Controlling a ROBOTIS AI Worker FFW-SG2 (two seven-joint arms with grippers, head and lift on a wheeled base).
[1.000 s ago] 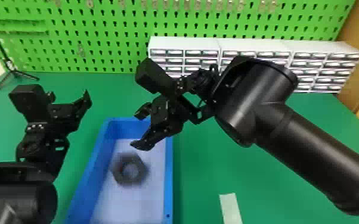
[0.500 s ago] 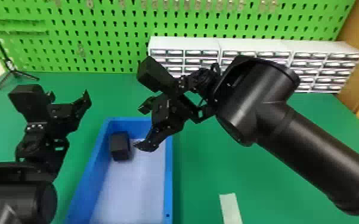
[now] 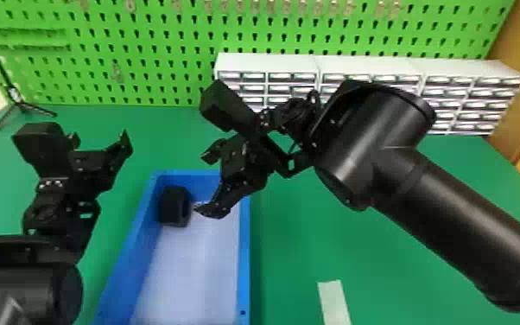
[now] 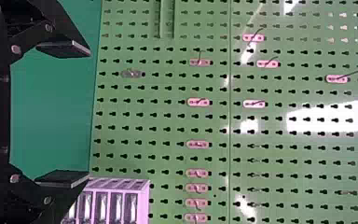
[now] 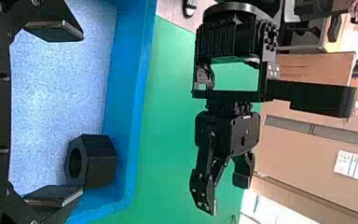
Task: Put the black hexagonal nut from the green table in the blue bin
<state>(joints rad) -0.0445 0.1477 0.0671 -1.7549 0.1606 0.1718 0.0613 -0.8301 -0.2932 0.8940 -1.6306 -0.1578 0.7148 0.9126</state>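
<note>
Head view: nut inside bin; table beneath.

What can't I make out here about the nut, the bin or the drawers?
- Black hexagonal nut: its underside, in the head and right wrist views, hidden by its own body.
- Blue plastic bin: its near end, cut off by the head view's bottom edge.
- White drawer cabinets: partly behind the black right arm, head view; contents too small.

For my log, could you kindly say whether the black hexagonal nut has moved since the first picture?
Yes, the black hexagonal nut has moved away from the robot, toward the far left corner of the blue bin.
</note>
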